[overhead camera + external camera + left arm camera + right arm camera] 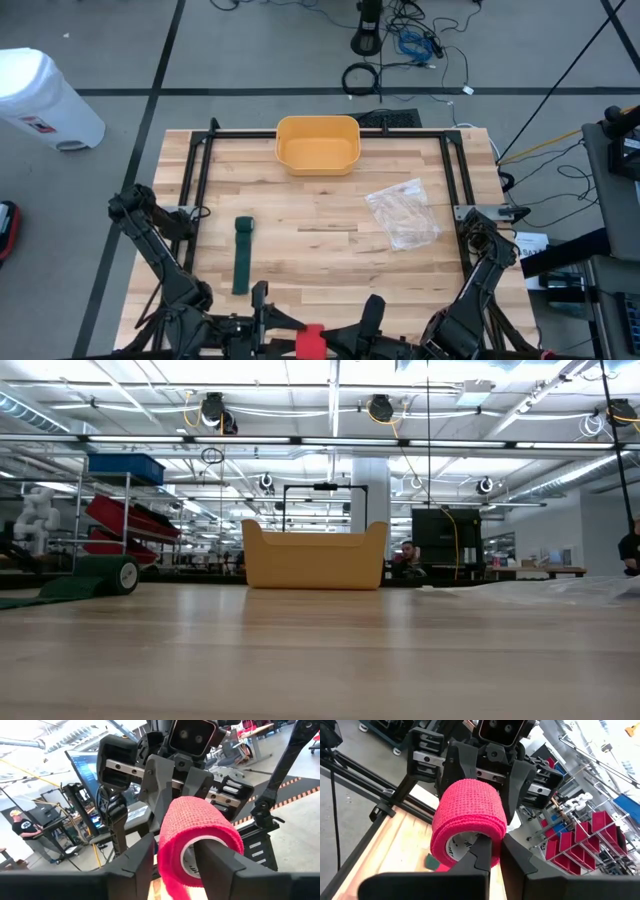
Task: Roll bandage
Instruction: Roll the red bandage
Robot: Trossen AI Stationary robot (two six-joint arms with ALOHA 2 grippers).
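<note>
A red bandage roll (pixel 310 340) is held in the air over the table's near edge, between my two grippers. My right gripper (pixel 496 847) is shut on it, coming from the table's right. My left gripper (pixel 175 855) faces it from the left, open. One of its fingers (pixel 137 865) stands just beside the roll (pixel 200 832). The other finger (pixel 220 865) overlaps the roll's end. A dark green bandage (pixel 242 258) lies partly unrolled on the table's left. Its rolled end (pixel 122 574) is toward the far side. My right gripper pinches the roll's wall (pixel 492 832) beside the hollow core. One finger (pixel 481 852) reaches into the core and the other (pixel 516 852) lies outside. The fingers come about level from the table's right. The roll is lifted clear. My left gripper: I cannot tell whether its fingers touch the roll.
A yellow bin (pixel 317 143) stands at the far middle of the table. A crumpled clear plastic bag (pixel 403 212) lies right of centre. Black frame rails (pixel 200 160) run along the table's left, far and right sides.
</note>
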